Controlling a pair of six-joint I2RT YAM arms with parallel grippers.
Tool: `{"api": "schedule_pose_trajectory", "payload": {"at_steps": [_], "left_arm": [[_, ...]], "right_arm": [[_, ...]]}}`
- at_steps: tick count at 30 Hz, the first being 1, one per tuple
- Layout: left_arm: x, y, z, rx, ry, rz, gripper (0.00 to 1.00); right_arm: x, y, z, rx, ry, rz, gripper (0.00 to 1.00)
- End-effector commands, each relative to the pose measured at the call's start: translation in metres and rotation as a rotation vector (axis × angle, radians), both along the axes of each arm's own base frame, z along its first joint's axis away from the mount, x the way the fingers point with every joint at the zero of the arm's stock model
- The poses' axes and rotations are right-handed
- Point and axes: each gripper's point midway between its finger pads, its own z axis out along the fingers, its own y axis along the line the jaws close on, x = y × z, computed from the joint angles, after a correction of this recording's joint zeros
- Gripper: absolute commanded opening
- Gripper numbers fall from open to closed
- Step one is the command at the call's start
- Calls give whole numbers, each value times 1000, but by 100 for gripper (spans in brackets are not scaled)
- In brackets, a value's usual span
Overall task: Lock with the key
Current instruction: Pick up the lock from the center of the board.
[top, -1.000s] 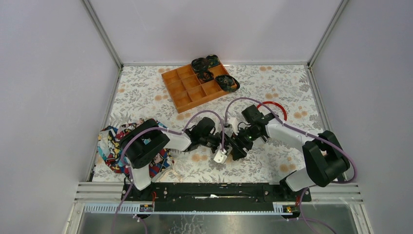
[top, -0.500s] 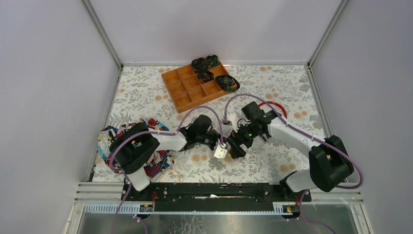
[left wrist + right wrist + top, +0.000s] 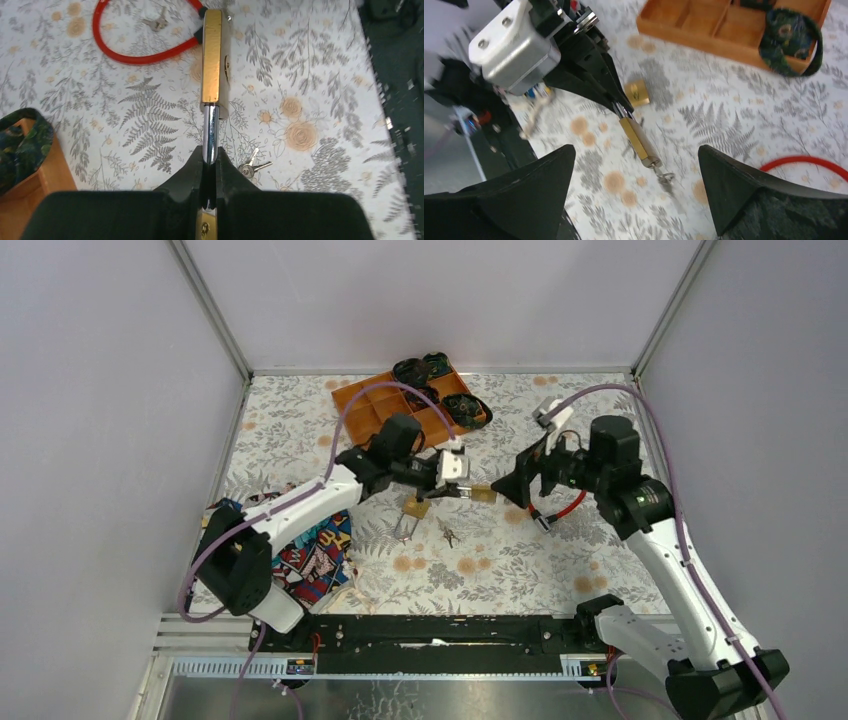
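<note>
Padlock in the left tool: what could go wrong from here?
1. The left tool pinches the padlock only by its thin shackle; pushing on the far end could pivot or slip it.
2. The right tool is wide open and the key at the padlock's end looks small; a slightly off closure may miss it or knock it loose.

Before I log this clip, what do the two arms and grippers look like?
The left arm and right arm share white shells with black joints, each trailed by a purple cable. The left gripper and right gripper have black, wedge-shaped fingers; a white screwed block sits behind the left's.
</note>
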Motion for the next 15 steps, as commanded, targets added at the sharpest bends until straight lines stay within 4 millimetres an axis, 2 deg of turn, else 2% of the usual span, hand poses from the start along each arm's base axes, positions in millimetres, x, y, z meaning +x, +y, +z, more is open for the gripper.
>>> {"api": "schedule_pose_trajectory", "payload": {"at_steps": [1,3,7,10,12,15], "left_arm": [[-14,12,84,-102,186,58,0],[-17,21,107,-129,209,75,0],[-33,26,143,-182,226,63,0],[-36,26,155,-205,241,62,0],[-37,26,160,-217,236,64,0],[-38,24,167,-229,230,54,0]], "right_arm": [[-9,20,62,295,-12,141,100],[-17,26,78,345,-7,200,100],[-18,28,68,332,51,221,96],[-24,37,69,372,58,279,94],[-32,47,71,377,-5,324,96],[-28,52,69,359,-48,303,97]]}}
